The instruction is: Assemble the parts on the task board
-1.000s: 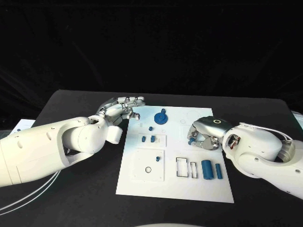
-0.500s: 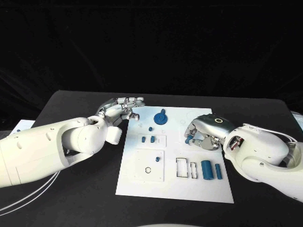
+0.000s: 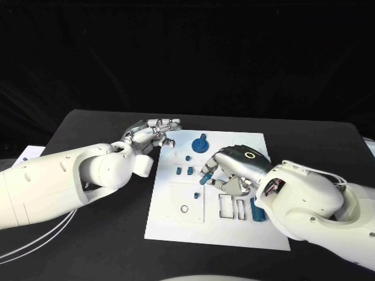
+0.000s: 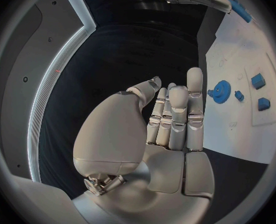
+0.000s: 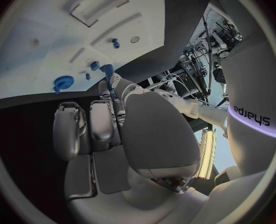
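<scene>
The white task board [image 3: 175,228] lies in the middle of the black table. My right hand [image 3: 231,168] hovers over the board's middle and pinches a small blue part [image 3: 206,178] at its fingertips; the right wrist view shows that part [image 5: 107,69] between thumb and finger. A blue gear [image 3: 199,144] stands near the board's far edge, and two small blue pieces [image 3: 183,171] sit in a raised square below it. My left hand [image 3: 154,132] hangs at the board's far-left corner, fingers straight and holding nothing [image 4: 172,119].
A blue cylinder [image 3: 256,212] lies at the board's right side beside empty rectangular slots [image 3: 232,208], partly behind my right arm. A square plate with an oval hole [image 3: 184,208] sits on the board's near left. Black table surrounds the board.
My right hand has moved left from the board's right edge to over its middle, carrying the blue part. The left hand has stayed put.
</scene>
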{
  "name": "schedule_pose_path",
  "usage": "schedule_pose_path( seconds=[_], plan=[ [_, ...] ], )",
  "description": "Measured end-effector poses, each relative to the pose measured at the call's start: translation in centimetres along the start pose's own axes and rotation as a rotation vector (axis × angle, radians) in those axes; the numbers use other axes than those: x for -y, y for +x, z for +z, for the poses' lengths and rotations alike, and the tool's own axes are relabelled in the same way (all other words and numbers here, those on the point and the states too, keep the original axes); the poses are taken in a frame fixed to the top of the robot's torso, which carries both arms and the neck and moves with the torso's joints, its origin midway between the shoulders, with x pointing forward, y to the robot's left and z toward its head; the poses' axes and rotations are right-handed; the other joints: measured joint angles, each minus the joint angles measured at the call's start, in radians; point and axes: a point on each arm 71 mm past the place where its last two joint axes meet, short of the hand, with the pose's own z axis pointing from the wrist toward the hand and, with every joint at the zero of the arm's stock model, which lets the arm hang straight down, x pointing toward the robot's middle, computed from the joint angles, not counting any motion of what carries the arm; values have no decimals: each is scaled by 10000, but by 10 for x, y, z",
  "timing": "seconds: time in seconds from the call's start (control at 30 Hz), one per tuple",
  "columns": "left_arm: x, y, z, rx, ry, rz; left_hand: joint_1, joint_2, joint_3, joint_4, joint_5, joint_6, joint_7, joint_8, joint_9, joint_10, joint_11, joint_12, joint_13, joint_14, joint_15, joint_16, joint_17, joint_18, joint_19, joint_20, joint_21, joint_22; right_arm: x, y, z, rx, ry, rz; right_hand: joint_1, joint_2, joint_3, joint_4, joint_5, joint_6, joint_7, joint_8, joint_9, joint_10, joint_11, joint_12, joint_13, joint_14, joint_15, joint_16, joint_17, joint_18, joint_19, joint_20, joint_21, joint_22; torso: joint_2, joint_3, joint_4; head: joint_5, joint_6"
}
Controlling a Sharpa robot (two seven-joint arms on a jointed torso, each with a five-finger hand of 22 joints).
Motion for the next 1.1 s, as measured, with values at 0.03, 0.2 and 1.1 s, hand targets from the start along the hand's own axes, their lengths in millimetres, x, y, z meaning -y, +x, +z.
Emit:
schedule_pose_path(
  seconds=[0.03,0.2,1.1],
  plan=[
    [0,0,0,-7,-1,-2,0,0,0,0,0,0,0,8,0,0,0,0,0,0,0,0,0,0,0,0,0,0,-4,3,1,-34,-93,87,-10,9,1,-1,0,0,0,0,0,0,0,-1,-3,0,0,0,-8,-1,0,0,0,0,0,0,2,8,-7],
    [0,1,1,-37,-4,-12,0,0,0,0,0,0,0,49,0,0,0,0,0,0,0,0,0,-1,0,0,0,0,-18,22,9,-276,-469,480,-15,9,41,-41,0,-34,32,-15,12,0,0,-27,-6,0,0,0,-24,0,0,0,0,-1,7,-1,17,83,-44],
    [-1,2,2,-81,-13,-26,0,0,0,0,0,0,0,49,0,0,0,0,0,0,0,0,1,0,0,0,1,2,-20,54,25,-1608,-441,690,-198,-100,139,-83,53,-33,82,-132,42,31,25,-143,1,0,1,0,-62,0,-1,0,-1,-4,11,7,12,123,-149]
  ],
)
